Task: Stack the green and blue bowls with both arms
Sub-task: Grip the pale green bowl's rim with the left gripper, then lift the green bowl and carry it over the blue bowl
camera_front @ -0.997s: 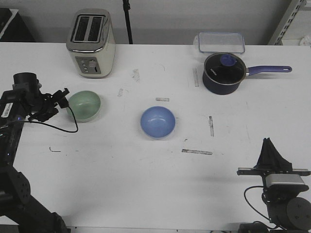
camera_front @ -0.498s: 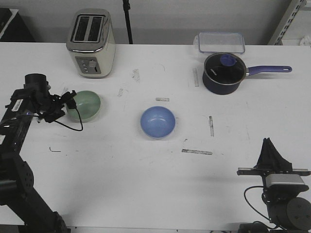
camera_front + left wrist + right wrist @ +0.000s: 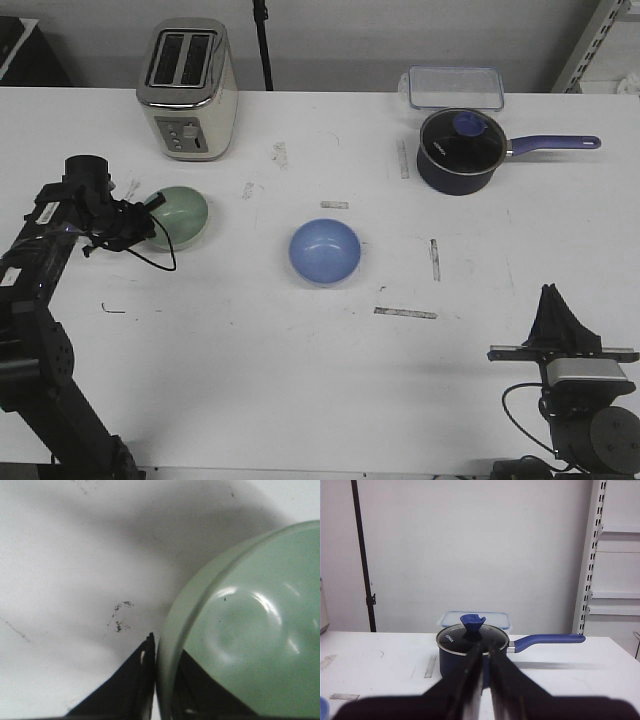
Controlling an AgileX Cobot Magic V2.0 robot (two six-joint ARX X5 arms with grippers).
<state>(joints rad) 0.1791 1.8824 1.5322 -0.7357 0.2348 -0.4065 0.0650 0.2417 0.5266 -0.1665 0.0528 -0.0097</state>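
Mint-green bowl (image 3: 240, 630), apparently tilted

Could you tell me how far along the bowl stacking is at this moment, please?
Nothing is stacked yet. The blue bowl sits alone mid-table. In hand: the left gripper has its fingers astride the rim of the green bowl, which looks tilted. The right gripper is parked, shut and empty. Left: carrying one bowl into the other.
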